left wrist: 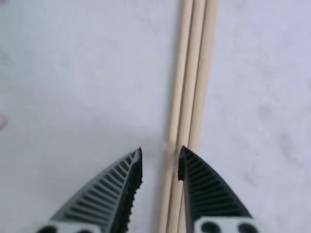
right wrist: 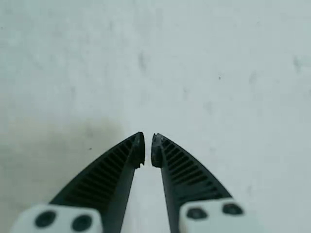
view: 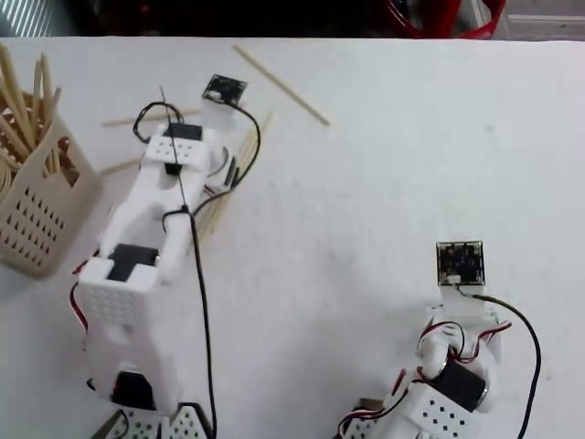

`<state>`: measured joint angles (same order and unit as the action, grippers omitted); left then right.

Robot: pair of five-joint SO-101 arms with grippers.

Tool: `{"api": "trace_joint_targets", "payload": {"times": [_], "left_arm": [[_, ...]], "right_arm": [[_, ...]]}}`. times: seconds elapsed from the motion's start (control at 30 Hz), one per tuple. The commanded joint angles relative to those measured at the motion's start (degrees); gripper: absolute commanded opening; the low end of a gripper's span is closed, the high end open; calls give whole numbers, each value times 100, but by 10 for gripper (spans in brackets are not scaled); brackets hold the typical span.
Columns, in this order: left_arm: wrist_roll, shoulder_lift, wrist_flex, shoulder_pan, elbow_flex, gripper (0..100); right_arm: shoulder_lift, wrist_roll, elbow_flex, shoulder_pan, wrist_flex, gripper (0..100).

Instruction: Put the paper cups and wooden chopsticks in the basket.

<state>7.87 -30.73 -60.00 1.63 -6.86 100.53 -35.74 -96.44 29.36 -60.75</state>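
Observation:
Three wooden chopsticks (left wrist: 190, 73) lie side by side on the white table. My left gripper (left wrist: 160, 162) hovers open just above them, one fingertip (left wrist: 194, 170) over the bundle and the other beside it on bare table. From above, that gripper (view: 230, 174) sits over the bundle of chopsticks (view: 222, 197) in the middle left. A single chopstick (view: 280, 84) lies diagonally at the back, and two more (view: 137, 119) (view: 119, 166) lie near the basket. The cream basket (view: 37, 215) at the left edge holds several upright chopsticks. My right gripper (right wrist: 148, 149) is shut on nothing above bare table.
The right arm (view: 457, 366) is folded back at the front right corner. The left arm (view: 146, 238) stretches along the left side, close to the basket. A dark edge marks the table's far side (view: 292, 37).

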Motion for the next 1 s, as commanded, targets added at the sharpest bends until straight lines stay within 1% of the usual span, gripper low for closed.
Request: {"api": "trace_joint_targets", "payload": {"times": [0.0,0.07,0.17,0.23,0.47,0.53,0.6,0.73,0.77,0.87,0.97], "left_arm": [[53,356,149,4,79,132],[62,233,141,136,79,132],[378,-48,149,365,70,130],[440,-171,123,470,9,129],[431,-637,-457,356,-791,128],[396,-848,-791,312,-1187,128],[149,-1156,-1196,251,-1679,122],[70,-1859,-2066,189,-2875,27],[70,-2018,-2259,180,-3138,18],[158,-2352,-2681,198,-3771,21],[281,-2404,-2884,198,-4097,21]], "right_arm": [[4,9,-53,57,-31,45],[4,9,-53,57,-31,45],[4,9,-53,57,-31,45],[4,9,-53,57,-31,45],[4,9,-53,57,-31,45],[4,9,-53,57,-31,45],[4,9,-53,57,-31,45],[4,9,-53,57,-31,45],[4,9,-53,57,-31,45],[4,9,-53,57,-31,45],[4,9,-53,57,-31,45]]}}
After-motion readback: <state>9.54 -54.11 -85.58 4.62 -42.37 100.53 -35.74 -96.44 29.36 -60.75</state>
